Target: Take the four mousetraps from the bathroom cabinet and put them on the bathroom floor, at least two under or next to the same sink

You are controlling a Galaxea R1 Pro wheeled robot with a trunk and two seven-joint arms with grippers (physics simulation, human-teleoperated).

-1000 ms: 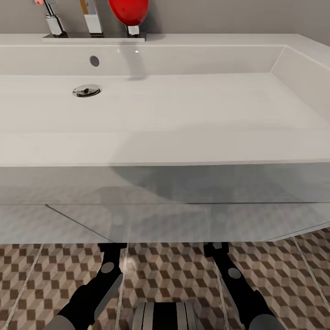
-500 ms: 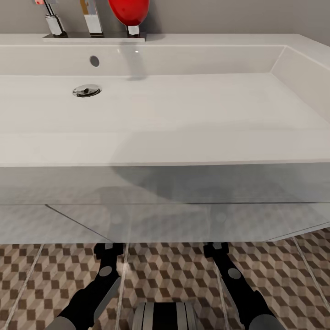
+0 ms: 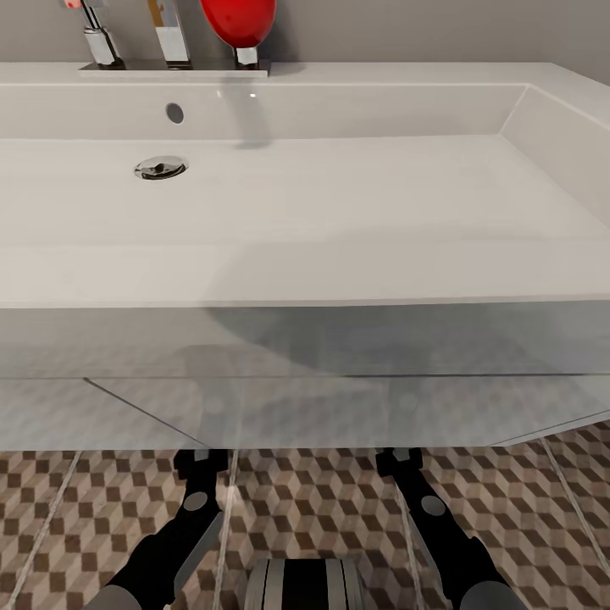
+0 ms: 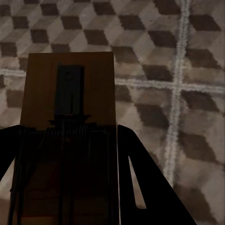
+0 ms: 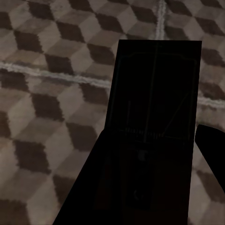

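Tan-wood mousetrap (image 4: 70, 108) sits clamped between the left gripper (image 4: 70, 154) fingers, low over the bathroom floor (image 4: 187, 70); a second mousetrap (image 5: 154, 108) is gripped by the right gripper (image 5: 150, 178). Both arms reach under the sink (image 3: 305, 288) at twelve o'clock. Released from height, a trap could bounce, flip, or skid away from the sink.

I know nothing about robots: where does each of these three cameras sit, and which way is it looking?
Head view: from the robot's head, looking forward and down over the white sink onto the bathroom floor; both dark arms reach under the sink.
Left wrist view: by the left gripper, looking along its fingers at a mousetrap over the tiles.
Right wrist view: by the right gripper, looking at another dark, shadowed mousetrap over the tiles.
All three share the cube-patterned floor.
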